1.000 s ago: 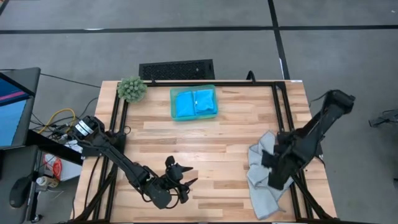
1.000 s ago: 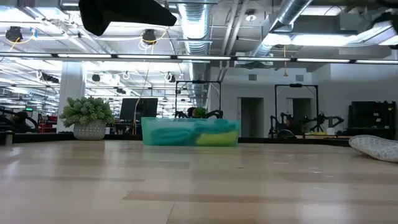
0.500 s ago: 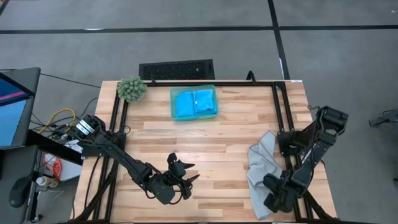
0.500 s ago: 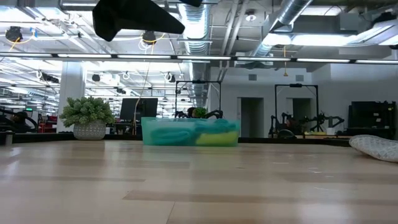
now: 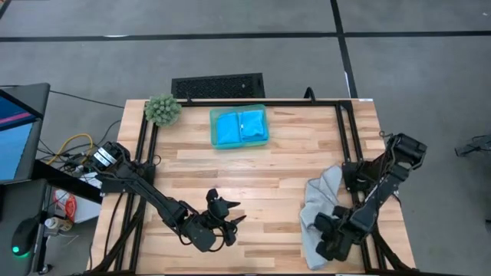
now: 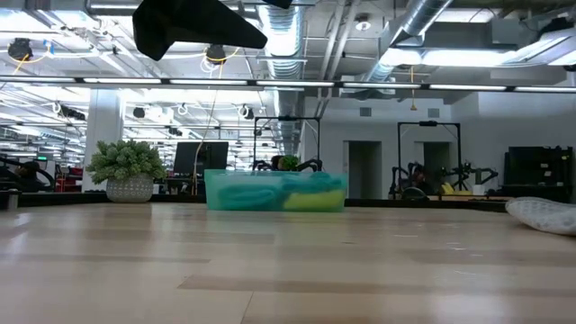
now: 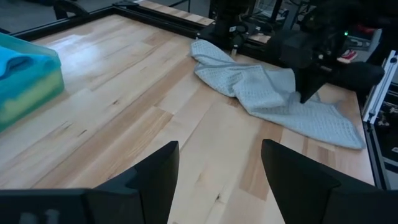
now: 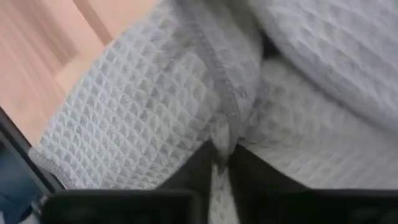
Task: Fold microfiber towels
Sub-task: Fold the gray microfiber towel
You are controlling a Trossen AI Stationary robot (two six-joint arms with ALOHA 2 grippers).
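A light grey microfiber towel (image 5: 321, 201) lies crumpled on the table near its right edge and also appears in the left wrist view (image 7: 267, 93). My right gripper (image 5: 326, 239) stands over the towel's near part, pointing down, shut on it. Two bright blue towels (image 5: 239, 126) lie folded in a teal tray (image 5: 212, 130) at the far middle. The low view shows a yellow towel (image 6: 315, 200) in that tray too. My left gripper (image 5: 224, 215) hovers open above bare wood near the front edge, left of centre. My right gripper pinches a raised ridge of the grey towel along a stitched hem (image 8: 219, 134) between its two fingertips (image 8: 198, 169). The fingers come from above, pointing down (image 7: 306, 93). One layer or several, I cannot tell. The towel lies on the table around the hold, slack.
A small fuzzy green plant (image 5: 163, 110) stands at the far left corner. Black frame rails (image 5: 341, 138) run along the table's sides. Bare wood (image 5: 261, 192) stretches between the two grippers. A dark keyboard-like grille (image 5: 218, 85) sits beyond the far edge.
My right gripper has swung toward the table's near edge and come down onto the near part of the grey towel, rolling at the wrist. The towel's near left side has bulged out slightly toward the left.
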